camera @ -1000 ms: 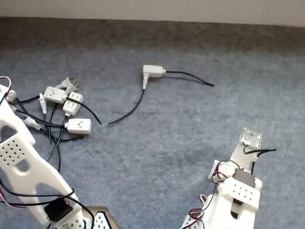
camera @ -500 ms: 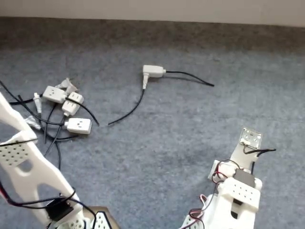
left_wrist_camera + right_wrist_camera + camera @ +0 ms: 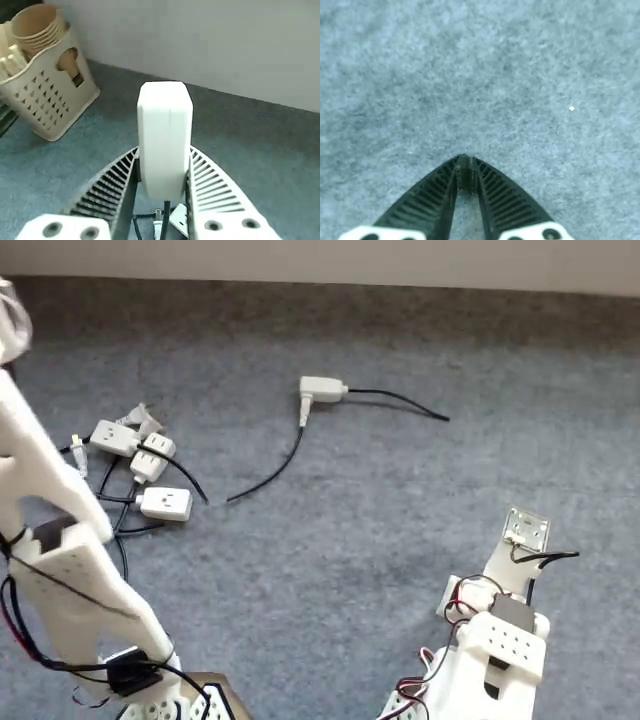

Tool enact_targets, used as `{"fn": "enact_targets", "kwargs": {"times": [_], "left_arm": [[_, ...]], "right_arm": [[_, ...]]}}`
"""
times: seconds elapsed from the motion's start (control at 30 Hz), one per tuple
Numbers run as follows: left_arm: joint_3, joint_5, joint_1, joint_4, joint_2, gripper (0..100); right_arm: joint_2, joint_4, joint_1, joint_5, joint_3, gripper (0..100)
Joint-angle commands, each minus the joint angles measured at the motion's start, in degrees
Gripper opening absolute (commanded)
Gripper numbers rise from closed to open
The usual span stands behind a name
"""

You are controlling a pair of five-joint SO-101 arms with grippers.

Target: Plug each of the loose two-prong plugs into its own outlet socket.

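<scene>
two grippers: right gripper [image 3: 465, 175] closed and empty, low over the carpet [image 3: 470, 75]. left gripper [image 3: 164, 157] clamped on a white socket [image 3: 165, 125], held high. its cord [image 3: 165, 231] runs toward the tangled pile [image 3: 140, 465]. risk: a pull drags the neighbours or twists the socket. farther off lies a joined pair [image 3: 320, 392].

White plug [image 3: 165, 140], black cords [image 3: 380, 393], mottled grey carpet [image 3: 400, 500], perhaps beige lattice-holed basket [image 3: 50, 100].

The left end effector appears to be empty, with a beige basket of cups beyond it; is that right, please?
Not quite: the left end effector is shut on a white block, as the left wrist view shows. The beige basket of cups does stand beyond it.
</scene>
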Motion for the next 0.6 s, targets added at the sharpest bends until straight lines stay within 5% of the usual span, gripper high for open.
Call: {"fn": "enact_targets", "kwargs": {"times": [0.0, 0.2, 0.57], "left_arm": [[3.30, -1.67, 4.62, 1.76, -8.84, 2], [23.16, -6.59, 15.25, 1.85, -22.90, 3], [79.69, -11.60, 43.56, -4.13, -53.93, 2]], "right_arm": [[-0.13, -1.27, -0.31, 0.62, -0.04, 0.7], [-0.13, -1.27, -0.22, 0.62, -0.13, 0.7], [-0.13, -1.36, 3.74, 0.53, -0.57, 0.7]]}}
